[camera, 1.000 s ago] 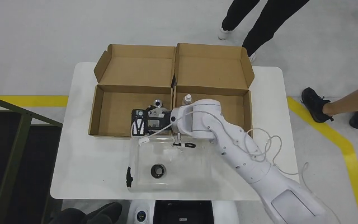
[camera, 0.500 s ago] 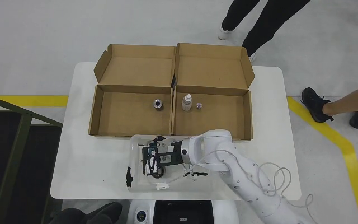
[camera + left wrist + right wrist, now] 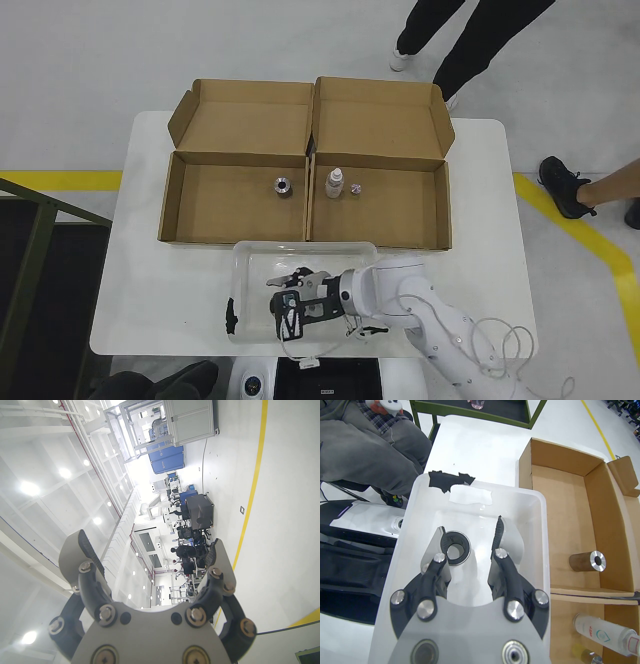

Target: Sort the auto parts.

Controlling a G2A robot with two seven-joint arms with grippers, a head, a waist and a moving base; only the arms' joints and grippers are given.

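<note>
Count on the desk [image 3: 150, 290]: 2 open cardboard boxes side by side along one edge. First box [image 3: 215, 210]: 1 metal cylinder [image 3: 281, 185]. Second box [image 3: 400, 212]: 1 small bottle [image 3: 335, 183], 1 small round part [image 3: 356, 188]. 1 clear plastic bin [image 3: 243, 262] at the edge by the robot: 1 black ring [image 3: 455, 551] inside.

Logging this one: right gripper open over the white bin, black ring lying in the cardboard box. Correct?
No. The black ring lies in the white bin, beside one finger of the open right gripper, not in the cardboard box; the right wrist view shows it.
</note>
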